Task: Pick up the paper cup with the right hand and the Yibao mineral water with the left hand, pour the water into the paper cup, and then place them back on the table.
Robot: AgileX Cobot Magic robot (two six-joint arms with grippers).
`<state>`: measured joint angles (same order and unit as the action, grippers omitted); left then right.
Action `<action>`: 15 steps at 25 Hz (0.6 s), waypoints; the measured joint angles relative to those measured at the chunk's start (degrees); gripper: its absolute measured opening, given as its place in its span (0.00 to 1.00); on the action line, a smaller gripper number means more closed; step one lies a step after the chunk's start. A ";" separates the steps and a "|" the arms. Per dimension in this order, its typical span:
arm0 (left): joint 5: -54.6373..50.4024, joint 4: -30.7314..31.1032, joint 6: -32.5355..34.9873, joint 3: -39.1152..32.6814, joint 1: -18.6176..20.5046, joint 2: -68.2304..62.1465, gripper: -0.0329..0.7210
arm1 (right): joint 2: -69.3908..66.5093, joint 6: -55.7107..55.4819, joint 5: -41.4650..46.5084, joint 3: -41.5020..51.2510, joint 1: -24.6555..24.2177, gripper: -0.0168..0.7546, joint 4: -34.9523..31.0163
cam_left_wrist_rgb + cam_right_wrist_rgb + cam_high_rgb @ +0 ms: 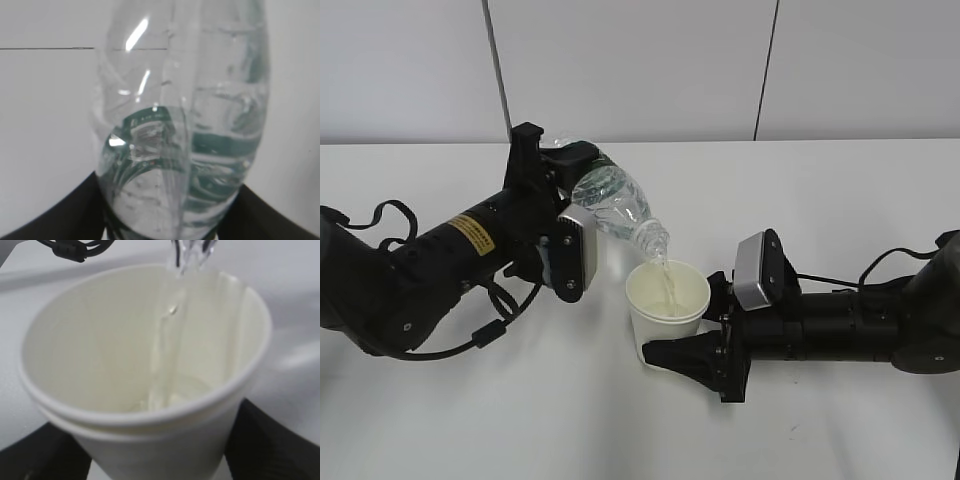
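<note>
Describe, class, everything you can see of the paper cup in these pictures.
The paper cup is small, plain white and tapered, with a rolled rim and cream interior. It stands upright, gripped on both sides by the right hand's gripper, low over the table; whether its base touches cannot be told. A thin stream of water falls from the tilted bottle into it, and a little has pooled at the bottom.

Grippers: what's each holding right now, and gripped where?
Left gripper holds the bottle by its lower body, tipped neck-down over the cup. Right gripper holds the cup by its side wall, below the rim.
</note>
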<state>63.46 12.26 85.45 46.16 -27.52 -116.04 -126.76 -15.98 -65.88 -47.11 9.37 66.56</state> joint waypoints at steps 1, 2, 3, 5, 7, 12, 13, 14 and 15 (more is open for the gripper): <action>0.05 0.00 0.04 0.00 0.00 0.00 0.55 | 0.00 0.00 0.00 0.00 0.00 0.74 0.00; 0.05 0.00 0.04 0.00 0.00 0.00 0.55 | 0.00 0.00 0.00 0.00 0.00 0.74 0.00; 0.12 0.00 0.11 0.00 0.00 0.00 0.55 | 0.00 0.00 0.00 0.00 0.00 0.74 0.00; 0.16 0.00 0.11 0.00 0.00 0.00 0.55 | 0.00 0.00 0.00 0.00 0.00 0.74 0.00; 0.23 0.00 0.12 0.00 0.00 0.00 0.55 | 0.00 0.00 0.00 0.00 0.00 0.74 0.00; 0.29 0.00 0.17 0.00 0.00 0.00 0.55 | 0.00 0.00 0.12 0.00 0.00 0.74 0.00; 0.29 0.00 0.17 0.00 0.00 0.00 0.55 | 0.00 0.00 0.12 0.00 0.00 0.74 0.00; 0.29 0.00 0.17 0.00 0.00 0.00 0.55 | 0.00 0.00 0.21 0.00 0.00 0.74 0.00; 0.34 0.00 0.17 0.00 0.00 0.00 0.55 | 0.00 0.00 0.21 0.00 0.00 0.74 0.00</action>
<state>63.80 12.26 85.62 46.16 -27.52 -116.04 -126.76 -15.98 -65.67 -47.11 9.37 66.56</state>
